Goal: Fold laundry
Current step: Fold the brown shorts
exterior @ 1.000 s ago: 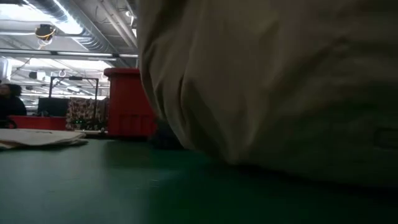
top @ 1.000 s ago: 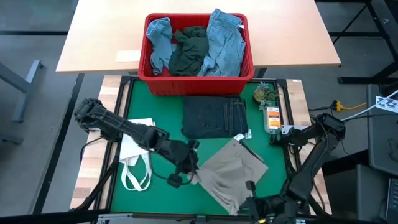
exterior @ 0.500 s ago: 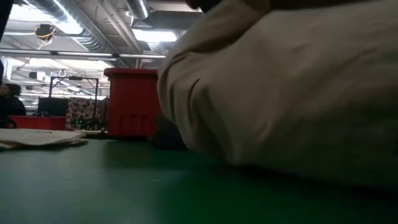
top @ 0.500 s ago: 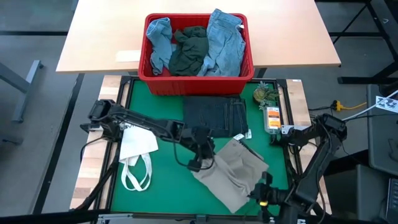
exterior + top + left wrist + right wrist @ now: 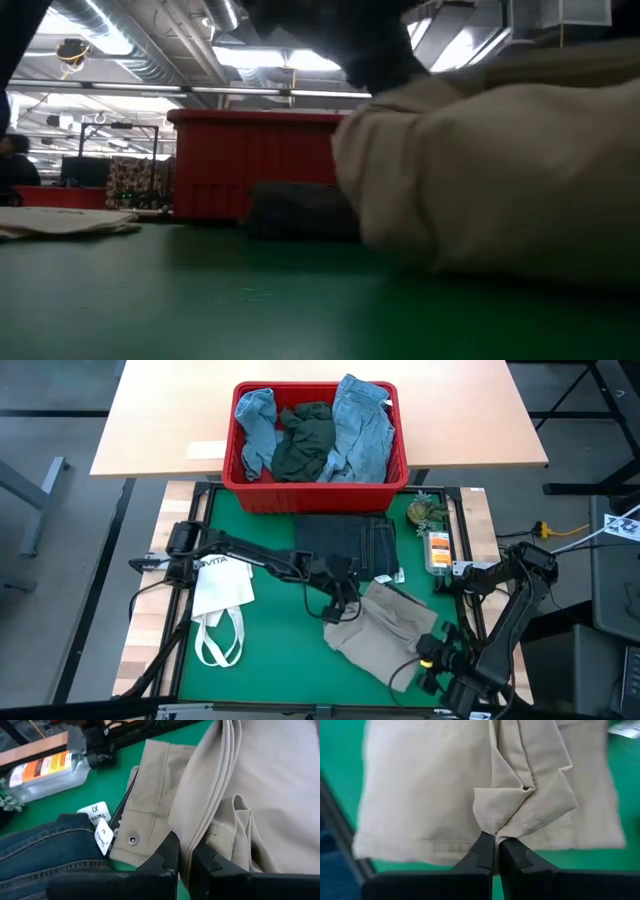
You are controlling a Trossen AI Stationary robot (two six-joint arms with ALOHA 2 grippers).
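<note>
Left gripper (image 5: 345,607) pinches the upper-left fold of the khaki trousers (image 5: 392,635), lower right of centre on the green mat (image 5: 270,660). Right gripper (image 5: 428,658) clamps their lower-right edge, apparently bunching it.

A red plastic crate (image 5: 318,480) sits at the far edge of the green mat (image 5: 270,660), holding light blue denim pieces (image 5: 362,425) either side of a dark green-grey garment (image 5: 305,440). Just in front of it lie folded dark navy jeans (image 5: 345,548) — nearer and rightward, the bunched beige khaki trousers (image 5: 385,635). A white tote bag (image 5: 222,595) lies at left; a clear bottle (image 5: 438,550) at right.
</note>
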